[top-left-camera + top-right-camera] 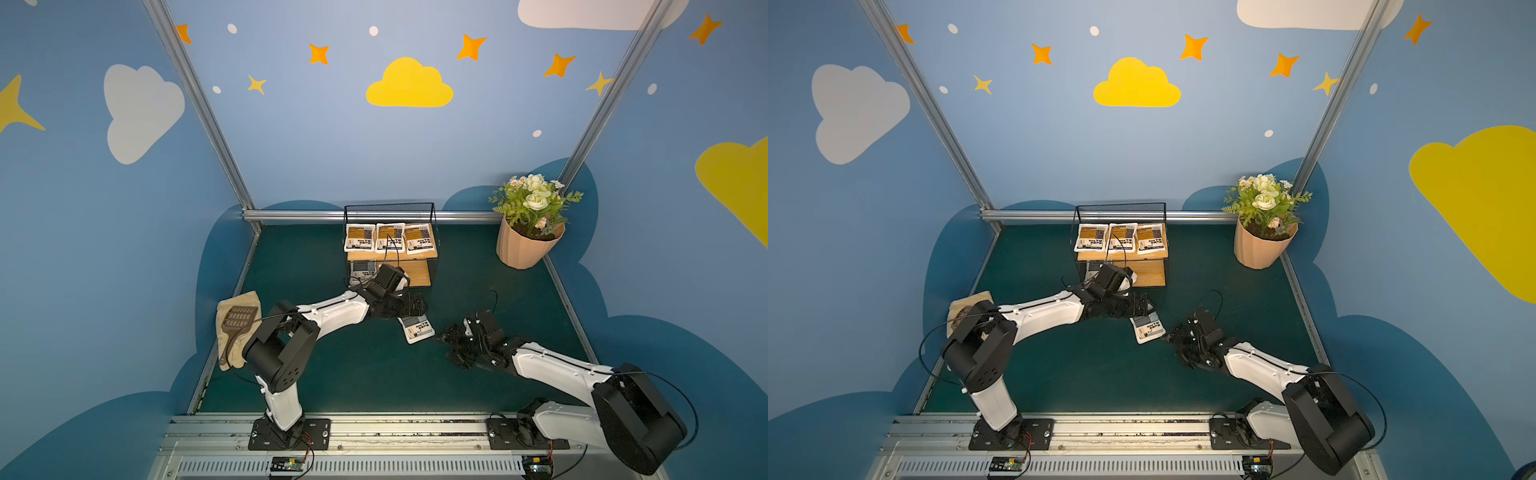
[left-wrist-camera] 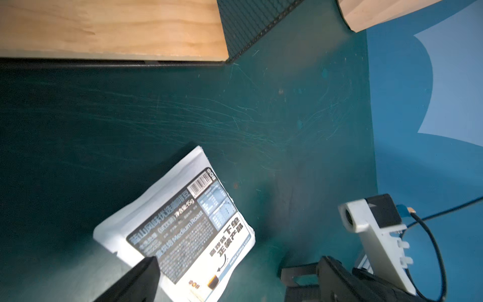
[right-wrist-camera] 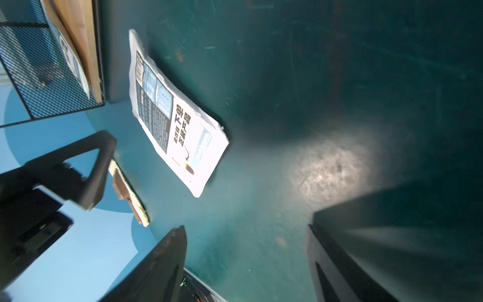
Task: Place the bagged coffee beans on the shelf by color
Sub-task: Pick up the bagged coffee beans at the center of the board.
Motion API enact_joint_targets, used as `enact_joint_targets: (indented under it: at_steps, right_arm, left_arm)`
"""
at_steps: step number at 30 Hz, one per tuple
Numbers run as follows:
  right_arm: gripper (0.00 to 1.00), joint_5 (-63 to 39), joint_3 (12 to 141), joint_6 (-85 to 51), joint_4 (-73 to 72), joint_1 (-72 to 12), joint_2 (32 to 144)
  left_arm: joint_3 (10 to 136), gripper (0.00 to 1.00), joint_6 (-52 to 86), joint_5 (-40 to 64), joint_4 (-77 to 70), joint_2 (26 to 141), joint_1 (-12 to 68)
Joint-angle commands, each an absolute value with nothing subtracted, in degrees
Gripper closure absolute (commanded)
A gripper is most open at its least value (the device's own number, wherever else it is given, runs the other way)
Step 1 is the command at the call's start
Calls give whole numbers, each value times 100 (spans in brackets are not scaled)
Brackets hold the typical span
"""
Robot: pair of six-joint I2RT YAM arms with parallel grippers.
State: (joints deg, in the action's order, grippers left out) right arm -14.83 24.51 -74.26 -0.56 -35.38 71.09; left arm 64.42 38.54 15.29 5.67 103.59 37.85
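The dark green table mat [image 1: 374, 374] is bare across its near middle. The black left gripper [image 1: 413, 306] and black right gripper [image 1: 446, 345] crowd a flat white grey-blue-labelled pouch [image 1: 417, 330] from either side. Three orange-labelled white pouches [image 1: 390, 237] fill the black wire shelf [image 1: 388, 210]'s upper wooden board [image 1: 390, 257]; its lower board [image 1: 417, 272] is bare on the right.

1. Setting: a staged robot test cell, of the laboratory kind.
2. Enclosure: aluminium frame posts [image 1: 199, 108] carry blue wall panels [image 1: 332, 145] painted with clouds and stars.
3. Rig: two robot arms [image 1: 332, 311] are bolted to a metal rail [image 1: 374, 432] fronting a green mat [image 1: 374, 374].
4. Props: a small shelf [image 1: 419, 272] and a flower pot [image 1: 523, 249].
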Motion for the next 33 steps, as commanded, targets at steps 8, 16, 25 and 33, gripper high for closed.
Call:
enact_joint_targets:
  at_steps: [8, 16, 25, 33]
  right_arm:
    - [25, -1560, 2244, -7668, -1180, -3620, 7434]
    - [26, -1458, 2111, -7761, -1962, -3690, 7993]
    - [29, -1231, 2148, -7942, -2787, -3788, 8818]
    - [43, -1382, 2375, -8132, -3623, -3797, 9881]
  left_arm:
    - [6364, 0, 3871, 1511, 41, 10844, 3691]
    - [5954, 0, 4006, 1487, -245, 10899, 3691]
    - [5698, 0, 4042, 1459, -336, 10820, 3686]
    - [5590, 0, 4045, 1468, -360, 10781, 3683]
